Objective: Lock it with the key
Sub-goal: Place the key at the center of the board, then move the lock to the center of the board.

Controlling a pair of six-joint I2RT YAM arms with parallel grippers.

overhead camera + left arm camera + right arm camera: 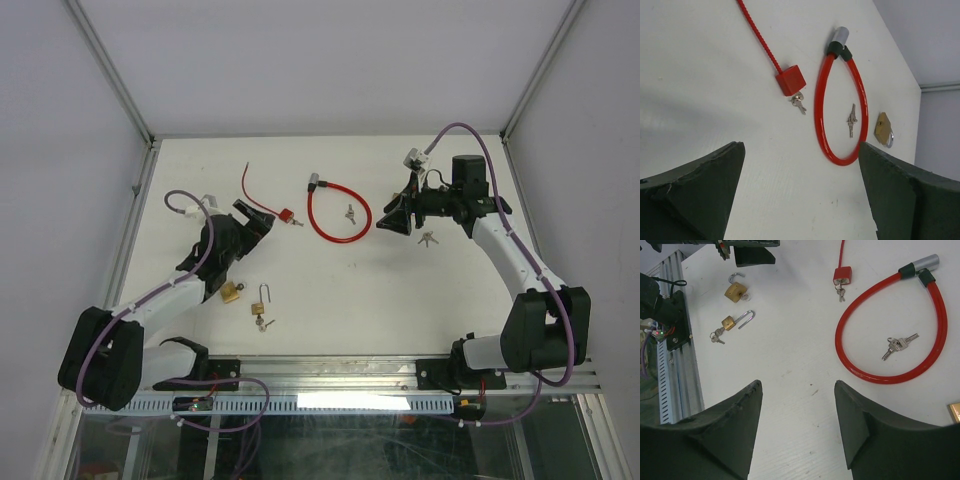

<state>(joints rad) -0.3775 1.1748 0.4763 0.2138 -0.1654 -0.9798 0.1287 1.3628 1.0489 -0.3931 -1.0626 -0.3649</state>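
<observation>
A red cable lock (312, 218) lies in a loop at the table's middle, with a bunch of keys (349, 211) inside it. In the left wrist view the loop (842, 161) and its keys (852, 120) lie ahead. A small red block lock (791, 80) on a thin red cable has keys (798, 102) hanging from it. My left gripper (262, 222) is open and empty, just left of the red block (286, 214). My right gripper (390, 217) stands open and empty right of the loop (865, 376), facing the keys (897, 344).
Two brass padlocks (231, 292) (262, 303) with open shackles lie near the left arm; one has keys (265, 323) in it. More keys (428, 238) lie below the right gripper. A third brass padlock (883, 129) sits right of the loop. A metal rail (400, 370) edges the near side.
</observation>
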